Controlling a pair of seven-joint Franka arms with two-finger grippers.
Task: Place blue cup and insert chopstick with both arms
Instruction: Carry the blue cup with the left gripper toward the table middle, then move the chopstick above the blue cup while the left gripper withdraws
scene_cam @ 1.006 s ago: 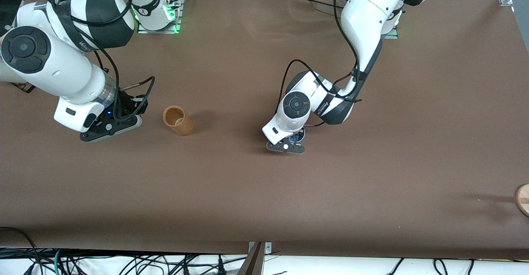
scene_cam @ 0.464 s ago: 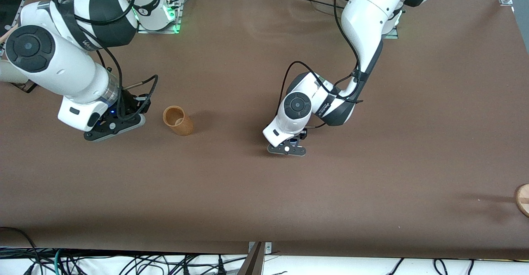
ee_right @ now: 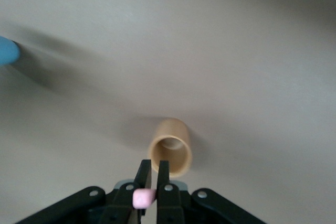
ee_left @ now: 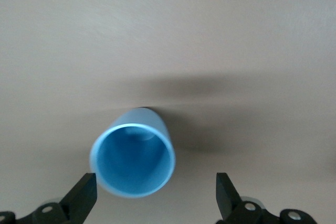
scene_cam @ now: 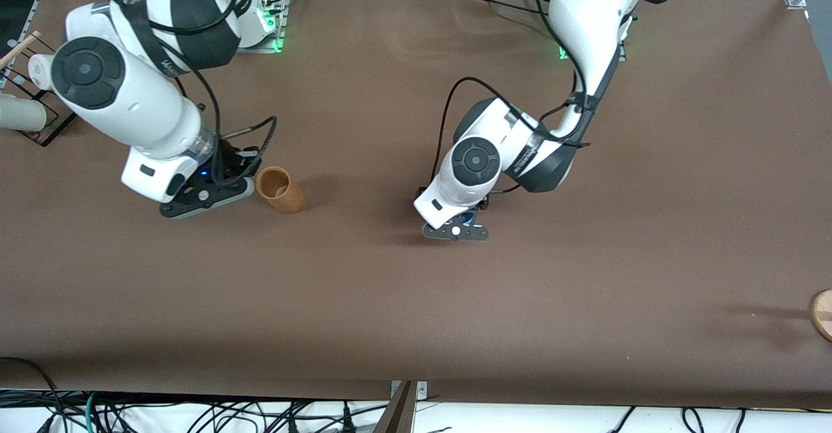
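Note:
The blue cup (ee_left: pixel 132 158) stands upright on the table, its mouth open to the left wrist view. My left gripper (ee_left: pixel 155 178) is open just above it, one finger (ee_left: pixel 81 198) close beside the rim, the other finger (ee_left: pixel 227 195) well apart. In the front view the left gripper (scene_cam: pixel 456 226) hides all but a sliver of the blue cup (scene_cam: pixel 464 219). My right gripper (ee_right: pixel 154 165) is shut on the pink chopstick (ee_right: pixel 143 198). It hangs beside the tan cup (ee_right: pixel 170 153). In the front view the right gripper (scene_cam: pixel 207 197) is next to the tan cup (scene_cam: pixel 280 190).
The tan cup stands toward the right arm's end of the table. A black wire rack (scene_cam: pixel 40 116) with a white cup (scene_cam: pixel 18 114) sits at that table end. A round wooden object (scene_cam: pixel 822 314) lies at the left arm's end, nearer the front camera.
My right arm has carried the chopstick toward the left arm's end, up beside the tan cup. My left arm has risen over the blue cup.

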